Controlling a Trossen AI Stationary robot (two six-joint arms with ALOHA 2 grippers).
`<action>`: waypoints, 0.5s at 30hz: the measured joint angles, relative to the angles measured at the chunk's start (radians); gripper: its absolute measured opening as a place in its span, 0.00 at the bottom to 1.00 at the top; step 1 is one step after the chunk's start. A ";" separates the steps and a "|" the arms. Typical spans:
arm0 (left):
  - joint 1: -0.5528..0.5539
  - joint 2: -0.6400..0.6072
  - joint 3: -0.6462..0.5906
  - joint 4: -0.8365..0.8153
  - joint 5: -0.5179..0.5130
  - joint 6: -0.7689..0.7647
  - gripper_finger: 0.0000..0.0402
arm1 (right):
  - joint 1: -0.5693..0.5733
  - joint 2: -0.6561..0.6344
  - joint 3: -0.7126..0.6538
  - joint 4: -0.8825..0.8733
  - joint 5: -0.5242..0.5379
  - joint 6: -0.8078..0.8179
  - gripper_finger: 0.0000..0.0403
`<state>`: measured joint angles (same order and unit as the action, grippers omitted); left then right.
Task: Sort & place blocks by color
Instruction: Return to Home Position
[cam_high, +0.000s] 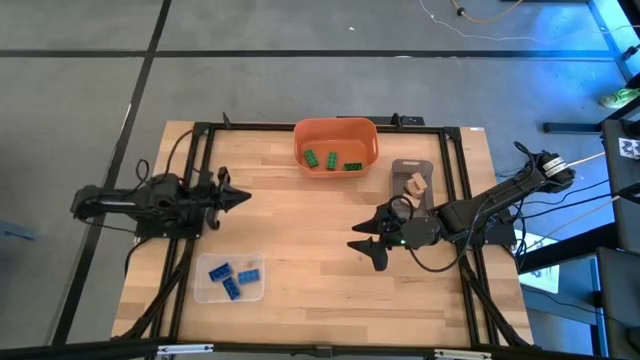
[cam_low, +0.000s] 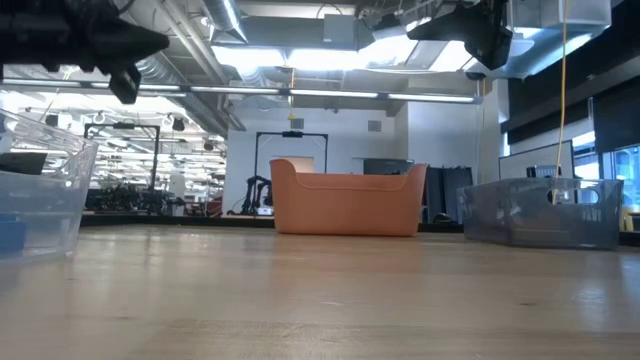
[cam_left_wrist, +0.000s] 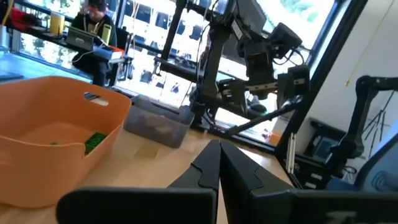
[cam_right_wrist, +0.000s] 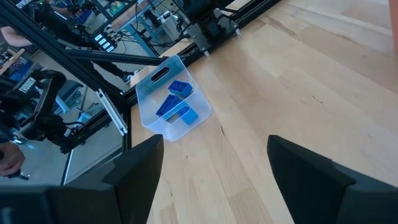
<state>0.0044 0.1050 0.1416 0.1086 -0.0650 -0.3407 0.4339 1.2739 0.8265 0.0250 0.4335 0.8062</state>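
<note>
In the low view the wall of the orange bin (cam_low: 345, 205) hides what's in it from you, and the clear tray (cam_low: 40, 190) is cut off at the edge. From the high view you can count three green blocks (cam_high: 330, 159) in the orange bin and three blue blocks (cam_high: 232, 276) in the clear tray. The tan blocks (cam_high: 416, 184) lie heaped in the grey tray (cam_high: 405, 168), and their number is hard to make out. Your left hand (cam_high: 238, 198) hangs above the left side of the tabletop (cam_high: 300, 230), pointing toward the middle, fingers pressed together on nothing. Your right hand (cam_high: 366, 252) hovers just beside the grey tray, angled toward the clear tray, its fingers spread wide and empty.
</note>
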 joint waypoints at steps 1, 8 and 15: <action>0.000 -0.007 -0.019 0.022 0.000 -0.008 0.00 | 0.000 0.000 0.000 0.000 0.000 0.000 0.71; 0.000 -0.086 -0.134 0.117 -0.033 -0.031 0.00 | 0.000 0.000 0.000 0.000 0.000 0.002 0.71; 0.000 -0.102 -0.134 -0.033 -0.076 0.041 0.00 | 0.000 0.000 0.000 0.000 0.000 0.002 0.71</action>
<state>0.0044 0.0025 0.0078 0.0752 -0.1406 -0.2996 0.4339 1.2739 0.8265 0.0250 0.4339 0.8082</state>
